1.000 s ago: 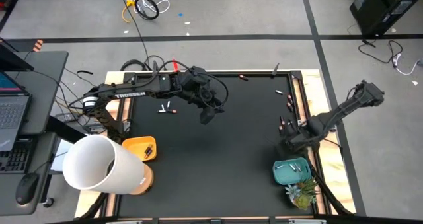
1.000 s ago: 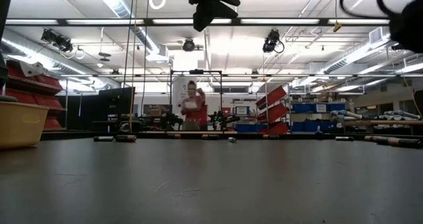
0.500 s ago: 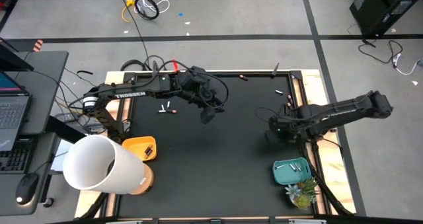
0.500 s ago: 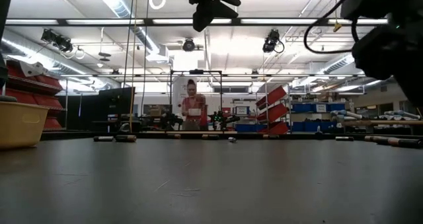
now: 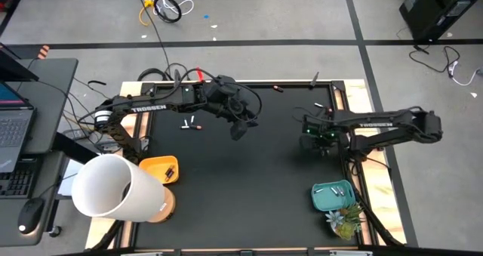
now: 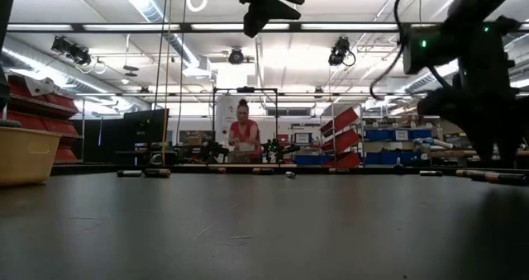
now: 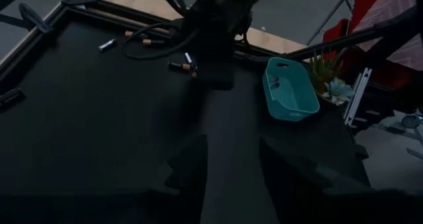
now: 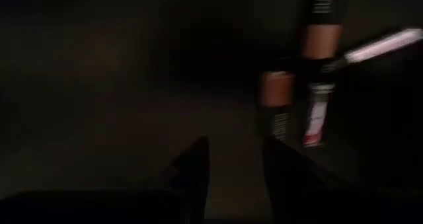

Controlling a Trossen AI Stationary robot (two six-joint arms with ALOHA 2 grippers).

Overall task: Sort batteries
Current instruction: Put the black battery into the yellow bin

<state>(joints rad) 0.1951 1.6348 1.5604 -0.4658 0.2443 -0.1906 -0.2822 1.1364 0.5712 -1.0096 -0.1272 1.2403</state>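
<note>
The right gripper (image 5: 315,139), fingers apart and empty, is hovering low near the batteries (image 8: 291,98) at the mat's right edge, approaching a pick. The next move is likely calling for alignment over one cell, then closing. The left gripper (image 5: 238,129), also parted, is waiting mid-mat.

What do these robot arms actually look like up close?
Both arms are dark, slim and jointed. The left arm carries white TROSSEN lettering and looping black cables; the right arm shows small green lights near its wrist. Each ends in a gripper with two dark fingers.
</note>
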